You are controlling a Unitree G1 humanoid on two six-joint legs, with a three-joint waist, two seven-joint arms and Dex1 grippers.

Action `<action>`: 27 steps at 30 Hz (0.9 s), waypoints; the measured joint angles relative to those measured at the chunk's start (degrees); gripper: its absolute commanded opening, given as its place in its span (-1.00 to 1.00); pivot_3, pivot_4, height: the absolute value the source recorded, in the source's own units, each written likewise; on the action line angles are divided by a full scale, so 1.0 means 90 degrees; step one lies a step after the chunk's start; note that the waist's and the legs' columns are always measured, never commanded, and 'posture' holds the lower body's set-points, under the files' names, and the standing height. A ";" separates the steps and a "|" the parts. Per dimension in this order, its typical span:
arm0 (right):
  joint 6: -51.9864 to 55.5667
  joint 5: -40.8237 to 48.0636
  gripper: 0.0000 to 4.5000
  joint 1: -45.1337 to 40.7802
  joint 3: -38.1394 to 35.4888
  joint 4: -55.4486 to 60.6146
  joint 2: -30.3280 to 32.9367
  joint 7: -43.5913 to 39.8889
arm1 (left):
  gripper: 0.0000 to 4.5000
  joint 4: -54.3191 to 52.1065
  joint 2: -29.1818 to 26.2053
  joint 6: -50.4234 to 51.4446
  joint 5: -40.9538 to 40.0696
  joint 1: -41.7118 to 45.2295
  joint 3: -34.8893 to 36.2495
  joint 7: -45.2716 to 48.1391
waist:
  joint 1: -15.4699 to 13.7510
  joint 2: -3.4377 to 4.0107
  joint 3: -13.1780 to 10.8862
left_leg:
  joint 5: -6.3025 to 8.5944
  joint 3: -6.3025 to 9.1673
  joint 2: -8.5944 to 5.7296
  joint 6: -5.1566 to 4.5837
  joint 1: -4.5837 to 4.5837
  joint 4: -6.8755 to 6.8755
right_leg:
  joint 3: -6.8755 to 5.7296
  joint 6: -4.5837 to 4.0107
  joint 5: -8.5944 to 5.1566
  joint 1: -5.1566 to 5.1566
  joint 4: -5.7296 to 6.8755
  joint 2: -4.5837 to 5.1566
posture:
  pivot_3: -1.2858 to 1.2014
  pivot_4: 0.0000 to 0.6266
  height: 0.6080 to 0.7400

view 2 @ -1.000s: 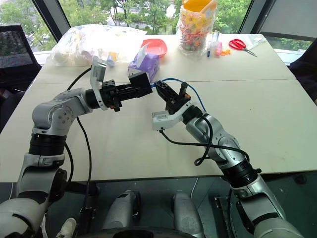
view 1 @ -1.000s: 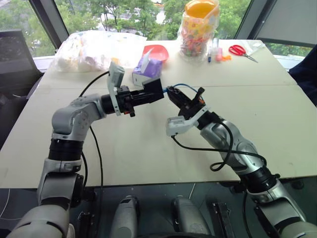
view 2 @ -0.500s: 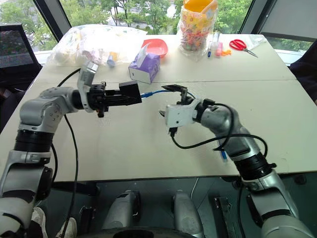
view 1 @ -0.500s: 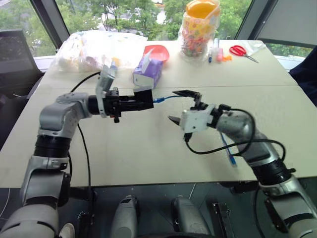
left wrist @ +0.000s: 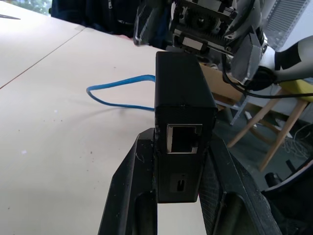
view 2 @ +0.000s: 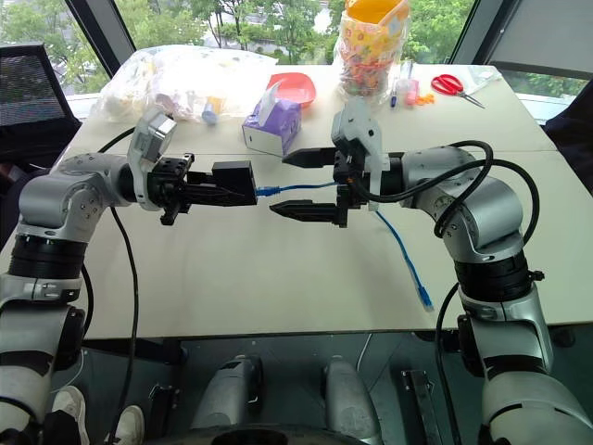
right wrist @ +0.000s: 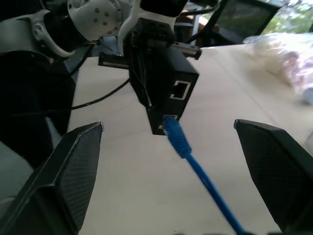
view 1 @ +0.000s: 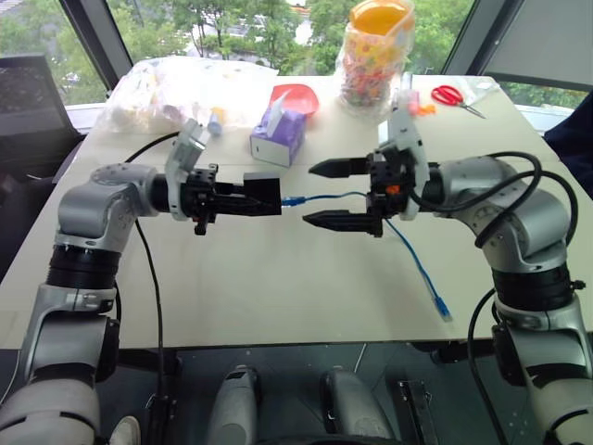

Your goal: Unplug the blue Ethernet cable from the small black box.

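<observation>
Small black box (view 1: 262,194): held above the table (view 1: 278,278), clamped between the two fingers of the left gripper (view 1: 243,197), which points level toward the robot's right. In the left wrist view the box (left wrist: 182,122) sits upright between the fingers (left wrist: 132,196), an empty port on its near face.

Blue Ethernet cable (view 1: 408,255): one plug is seated in the box's face toward the right arm; the right wrist view shows this plug (right wrist: 175,134) in the lower port. From the box the cable runs toward 3 o'clock, passes between the right gripper's fingers without visible contact, then drops to the table and trails toward 5 o'clock. Its free end (view 1: 445,312) lies on the table near the front edge, well apart from the box.

Right gripper (view 1: 338,194): released, fingers spread wide, one above and one below the cable line, pointing at the box from 3 o'clock. It holds nothing.

Purple tissue box (view 1: 278,139): at 12 o'clock from the black box, on the table.

Red bowl (view 1: 295,97): just behind the tissue box.

Clear plastic bag (view 1: 176,88): far left of the table, at 11 o'clock.

Clear jar with a yellow lid (view 1: 373,56): far edge, at 1 o'clock, holding colourful items.

Red-handled scissors (view 1: 452,96): far right of the table, at 2 o'clock.
</observation>
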State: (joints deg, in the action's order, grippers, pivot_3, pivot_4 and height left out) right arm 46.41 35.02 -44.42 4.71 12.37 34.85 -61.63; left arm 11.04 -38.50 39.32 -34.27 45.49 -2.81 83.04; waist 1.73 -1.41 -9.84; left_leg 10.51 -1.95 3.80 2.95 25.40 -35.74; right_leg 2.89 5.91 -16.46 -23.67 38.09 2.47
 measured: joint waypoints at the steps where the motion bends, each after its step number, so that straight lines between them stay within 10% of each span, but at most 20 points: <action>1: 0.0098 0.0006 0.99 -0.0029 0.0086 -0.0047 0.0008 -0.0054 | -0.78 0.0000 0.0007 0.0018 0.0000 0.0002 0.0000 -0.0001 | -0.0014 0.0000 0.0000 | 0.0000 -0.0001 0.0000 0.0000 0.0000 -0.0001 | 0.0000 0.0000 0.0000 -0.0001 0.0000 0.0000 | 0.03 -0.52 0.92; 5: 0.0211 -0.0006 0.99 -0.0058 0.0307 -0.0175 0.0010 -0.0174 | -0.78 -0.0067 0.0036 0.0044 -0.0001 0.0054 -0.0001 -0.0027 | -0.0079 0.0000 0.0000 | 0.0000 -0.0001 0.0000 0.0000 0.0001 -0.0002 | 0.0000 0.0000 0.0000 -0.0002 0.0000 -0.0001 | 0.03 -0.52 0.92; 9: 0.0220 -0.0065 0.44 -0.0076 0.0413 -0.0451 0.0001 -0.0193 | -0.78 -0.0179 0.0038 0.0162 -0.0022 0.0058 0.0000 -0.0073 | -0.0091 0.0000 0.0000 | 0.0000 -0.0001 0.0000 -0.0001 0.0005 -0.0007 | 0.0000 0.0000 0.0000 -0.0003 0.0000 -0.0001 | 0.03 -0.52 0.92; 19: 0.0392 -0.0043 0.44 -0.0411 0.0506 -0.0720 -0.0215 -0.0219 | -0.78 -0.0463 0.0057 0.0275 -0.0139 0.0053 0.0001 -0.0184 | -0.0093 0.0001 -0.0001 | 0.0002 -0.0001 0.0000 -0.0003 0.0007 -0.0012 | 0.0000 0.0001 0.0000 -0.0003 0.0001 -0.0001 | 0.03 -0.52 0.92; 22: 0.0443 -0.0036 -0.14 -0.0456 0.0507 -0.0720 -0.0251 -0.0250 | -0.78 -0.0508 0.0058 0.0280 -0.0142 0.0049 0.0001 -0.0221 | -0.0094 0.0001 -0.0001 | 0.0002 -0.0001 0.0000 -0.0004 0.0007 -0.0012 | 0.0000 0.0001 0.0000 -0.0003 0.0001 -0.0002 | 0.03 -0.52 0.92; 27: 0.0445 -0.0051 -0.14 -0.0456 0.0540 -0.0722 -0.0251 -0.0268 | -0.78 -0.0550 0.0058 0.0280 -0.0142 -0.0021 0.0001 -0.0230 | -0.0093 0.0001 -0.0001 | 0.0002 -0.0001 0.0000 -0.0004 0.0007 -0.0013 | 0.0000 0.0000 0.0000 -0.0003 0.0001 -0.0002 | 0.03 -0.52 0.92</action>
State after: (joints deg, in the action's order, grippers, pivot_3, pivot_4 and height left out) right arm 50.42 34.57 -48.52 9.56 5.87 32.59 -64.05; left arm 6.09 -37.98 41.84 -35.55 45.30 -2.80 80.97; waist 0.90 -1.40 -9.85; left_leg 10.53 -1.96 3.81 2.92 25.46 -35.86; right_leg 2.89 5.91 -16.45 -23.69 38.10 2.45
